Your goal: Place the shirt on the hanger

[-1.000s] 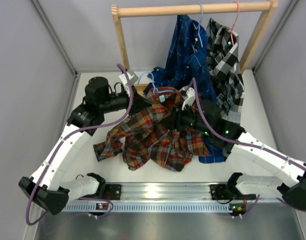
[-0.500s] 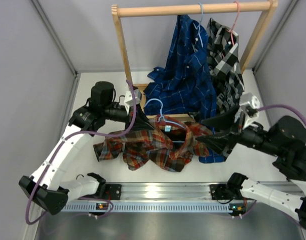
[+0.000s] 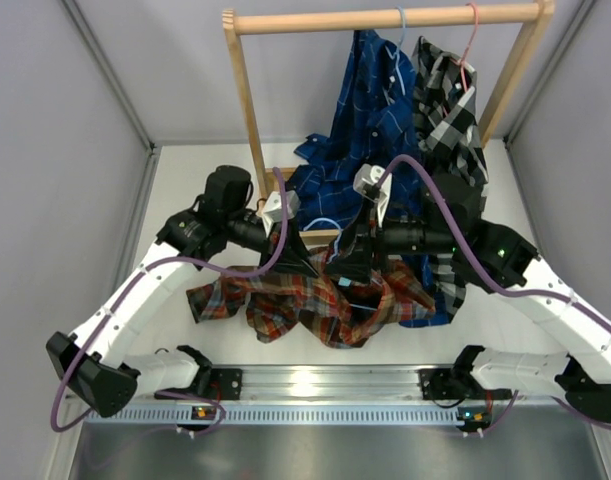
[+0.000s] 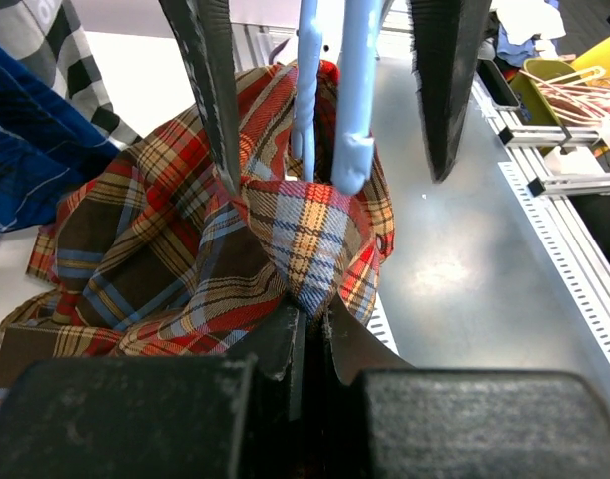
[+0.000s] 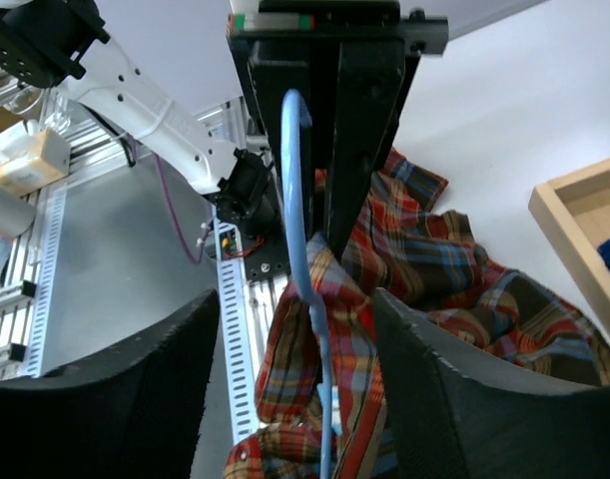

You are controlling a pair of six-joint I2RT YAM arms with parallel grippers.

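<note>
The shirt lies heaped on the table before the rack, between the arms. The hanger rises from its bunched top, the left gripper just below it and the right gripper around it.

Table: white top, closed in by grey walls on the left, right and far sides.
Near edge: metal rail running left to right.
Near centre: shirt, crumpled, its lower folds and one sleeve spread on the table, its upper part lifted clear.
Far side: wooden rack, standing upright.
</note>
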